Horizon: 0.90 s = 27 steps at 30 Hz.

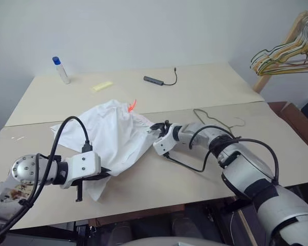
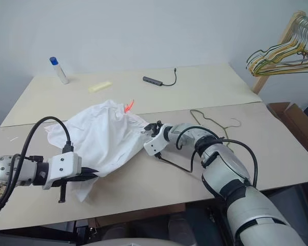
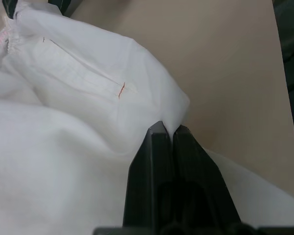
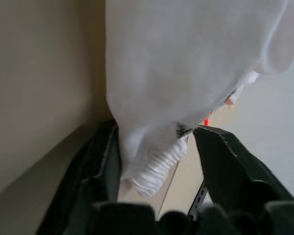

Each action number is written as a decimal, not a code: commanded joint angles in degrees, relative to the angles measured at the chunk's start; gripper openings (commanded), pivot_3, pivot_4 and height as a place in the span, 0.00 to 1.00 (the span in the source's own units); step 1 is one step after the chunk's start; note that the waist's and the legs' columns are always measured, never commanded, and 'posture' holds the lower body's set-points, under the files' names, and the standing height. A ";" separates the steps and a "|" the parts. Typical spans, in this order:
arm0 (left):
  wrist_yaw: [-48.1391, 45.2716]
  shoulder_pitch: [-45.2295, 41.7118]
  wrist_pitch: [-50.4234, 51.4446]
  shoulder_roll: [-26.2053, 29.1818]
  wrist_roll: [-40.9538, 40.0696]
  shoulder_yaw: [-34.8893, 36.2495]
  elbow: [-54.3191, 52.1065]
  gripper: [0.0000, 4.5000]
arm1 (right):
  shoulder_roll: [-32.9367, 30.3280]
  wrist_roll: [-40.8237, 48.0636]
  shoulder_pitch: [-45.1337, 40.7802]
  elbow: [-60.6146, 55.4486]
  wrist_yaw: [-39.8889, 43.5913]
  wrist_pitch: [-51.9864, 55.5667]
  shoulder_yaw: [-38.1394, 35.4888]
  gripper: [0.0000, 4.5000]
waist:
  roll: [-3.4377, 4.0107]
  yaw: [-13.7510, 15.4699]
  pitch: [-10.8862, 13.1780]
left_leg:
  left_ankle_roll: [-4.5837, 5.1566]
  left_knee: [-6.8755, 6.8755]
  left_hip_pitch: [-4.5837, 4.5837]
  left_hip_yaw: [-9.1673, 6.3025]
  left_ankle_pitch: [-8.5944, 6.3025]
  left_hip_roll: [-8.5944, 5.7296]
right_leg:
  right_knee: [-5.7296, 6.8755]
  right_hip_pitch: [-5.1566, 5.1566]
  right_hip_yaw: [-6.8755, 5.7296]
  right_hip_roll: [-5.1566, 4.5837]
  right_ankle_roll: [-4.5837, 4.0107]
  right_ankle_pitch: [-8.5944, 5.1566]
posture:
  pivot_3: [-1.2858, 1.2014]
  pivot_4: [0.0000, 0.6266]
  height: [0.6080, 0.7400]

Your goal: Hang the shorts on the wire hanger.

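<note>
The white shorts [image 1: 110,133] lie bunched on the beige table [image 1: 205,87], with an orange tag sticking up at their far edge. My left gripper [image 3: 169,129] is shut on a fold of the fabric at the near edge, also seen from the head [image 1: 106,174]. My right gripper [image 4: 157,128] is at the right side of the shorts, its fingers apart with the gathered elastic waistband [image 4: 154,169] between them. From the head it shows as [image 1: 157,129]. The thin wire hanger [image 1: 208,116] lies flat on the table just behind my right forearm.
A blue-capped bottle [image 1: 61,70], a yellow slip [image 1: 102,85] and a black cable with a grey adapter [image 1: 159,80] lie at the table's far side. A bunch of hangers [image 1: 285,54] hangs on a wooden rack at the right. A brown box [image 1: 303,120] stands beside the table.
</note>
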 commanded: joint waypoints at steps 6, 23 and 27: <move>-0.84 -0.56 -1.36 0.75 2.44 -0.35 0.37 0.00 | -3.12 3.15 -0.94 0.18 -0.86 3.44 -3.40 0.01 | 0.01 -0.05 0.01 | 0.00 -0.01 0.00 -0.01 0.00 -0.01 | 0.00 0.00 0.00 0.00 0.00 0.00 | 0.53 0.00 1.00; 0.22 -33.43 -22.65 -8.80 24.25 -19.19 39.63 0.00 | -30.42 14.66 32.74 -58.27 23.26 24.33 -20.90 0.01 | 0.05 -2.51 0.01 | -0.03 0.02 -0.23 -0.12 0.02 -0.11 | -0.07 0.00 0.00 -0.04 0.10 -0.06 | 0.45 0.00 1.00; -3.44 -33.98 -28.84 -4.93 22.29 -17.23 42.18 0.00 | -36.64 25.73 42.98 -76.63 34.76 25.44 -24.69 0.01 | 0.04 -4.51 0.02 | -0.01 0.02 -0.20 -0.15 0.01 -0.07 | -0.06 0.02 0.01 -0.01 0.15 -0.09 | 0.45 0.00 1.00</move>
